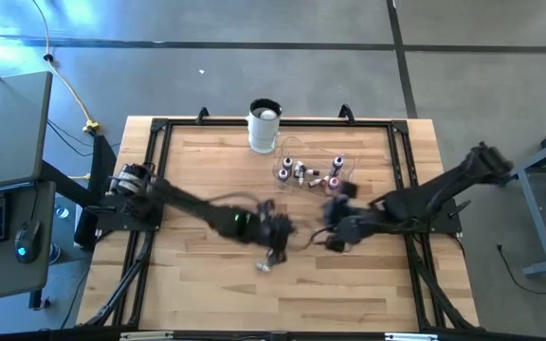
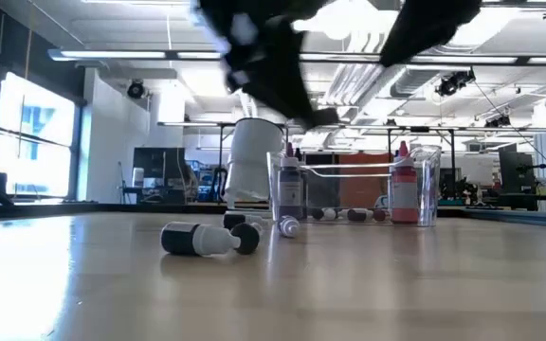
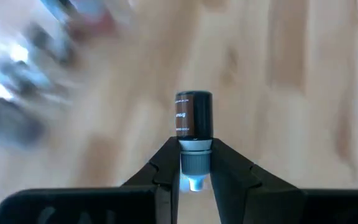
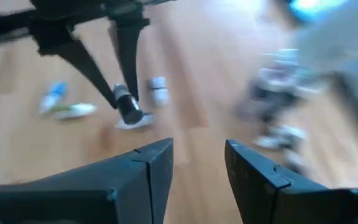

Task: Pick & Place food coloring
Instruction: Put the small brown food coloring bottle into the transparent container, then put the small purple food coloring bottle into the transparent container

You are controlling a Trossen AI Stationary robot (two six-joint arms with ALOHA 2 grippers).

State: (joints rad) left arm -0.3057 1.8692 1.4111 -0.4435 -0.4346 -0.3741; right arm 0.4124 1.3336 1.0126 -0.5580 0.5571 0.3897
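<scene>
Food coloring: one dark bottle (image 3: 193, 115) sits pinched by its white-capped end between the left gripper (image 3: 194, 163) fingers, body sticking out past the fingertips. In the high view the left gripper (image 1: 275, 237) is over mid-table, clear of the wood. The right wrist view shows the same bottle (image 4: 129, 111) held above the table (image 1: 207, 189).

More bottles lie loose on the table: a few just below the left gripper (image 1: 265, 264), and in the low view a dark one on its side (image 2: 207, 239) with others beside it. The rest (image 1: 303, 173) are in the clear bowl (image 1: 292, 152) near the far edge, next to the white cup (image 1: 263, 125); two stand upright in the bowl in the low view (image 2: 403, 194).

Right gripper (image 4: 197, 163) hovers beside the left one, between it and the bowl, fingers spread, holding nothing.
</scene>
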